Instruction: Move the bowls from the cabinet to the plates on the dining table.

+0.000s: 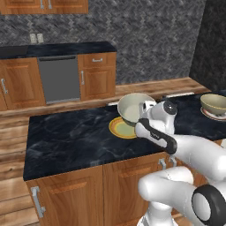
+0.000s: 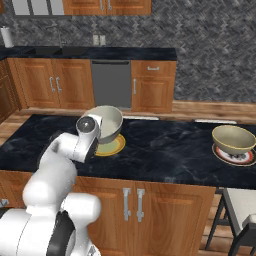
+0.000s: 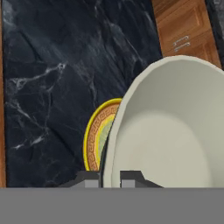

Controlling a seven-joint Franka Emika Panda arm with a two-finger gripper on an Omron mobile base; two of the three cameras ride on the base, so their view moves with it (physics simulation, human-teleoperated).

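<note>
My gripper [image 3: 109,177] is shut on the rim of a cream-grey bowl [image 3: 175,131], one finger [image 3: 89,179] outside the wall and the other inside. The bowl [image 1: 132,108] hangs tilted just above a yellow-orange plate [image 1: 119,129] near the far edge of the black marble dining table [image 1: 66,137]. From the right base, the same bowl [image 2: 109,122] covers only the far part of that plate [image 2: 115,146], with my gripper [image 2: 98,126] at its near rim. A second, tan bowl [image 2: 232,138] sits on another plate [image 2: 234,156] at the table's right end. The cabinet's lower edge [image 2: 107,6] shows at the top.
Across a wooden floor strip stands the wall counter with a grey dishwasher [image 1: 58,78] and low cupboards. A stool [image 2: 240,205] stands at the table's near right corner. A paper roll [image 2: 6,36] is on the far left counter.
</note>
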